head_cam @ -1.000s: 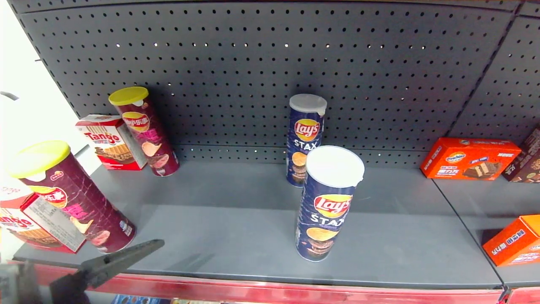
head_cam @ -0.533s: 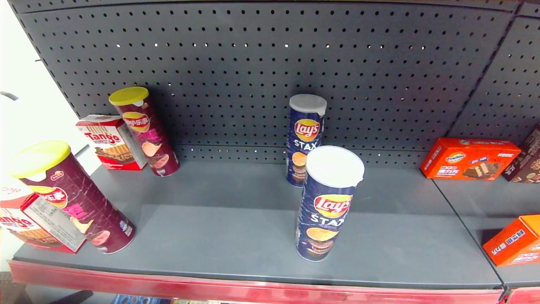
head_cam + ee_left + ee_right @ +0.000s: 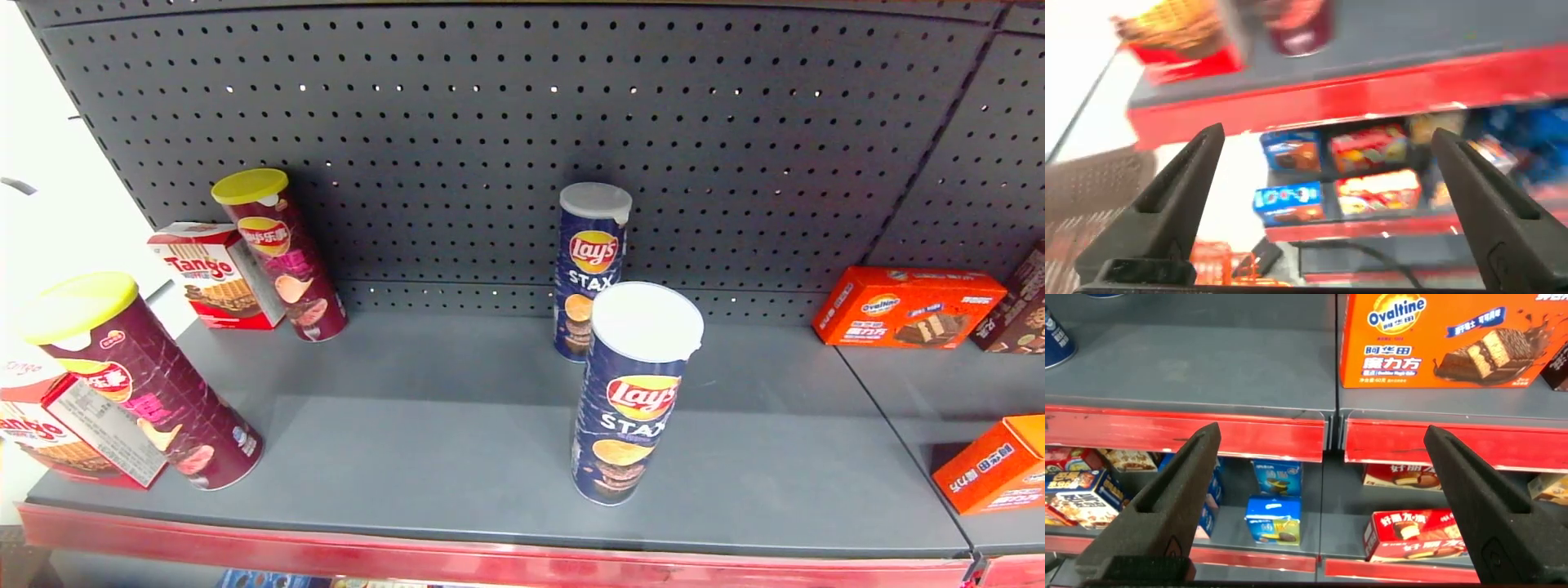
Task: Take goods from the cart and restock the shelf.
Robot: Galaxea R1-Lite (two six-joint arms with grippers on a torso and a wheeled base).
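Beyond the right fingers [image 3: 1159, 514], bare shelf [image 3: 1208, 367] lies free beside the orange box [image 3: 1437, 339], which blocks the rest; beyond the left fingers [image 3: 1167, 212], the maroon can [image 3: 1298, 20] and red box [image 3: 1180, 37] crowd the shelf's front edge.

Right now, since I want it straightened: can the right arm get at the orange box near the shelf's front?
Probably yes: the right gripper is open and faces the orange box, which stands just behind the red shelf lip, nothing between them.

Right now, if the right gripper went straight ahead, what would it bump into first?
Probably the red shelf edge; the open right gripper points at it. Depth is unclear, so it might pass just under, toward the blue box.
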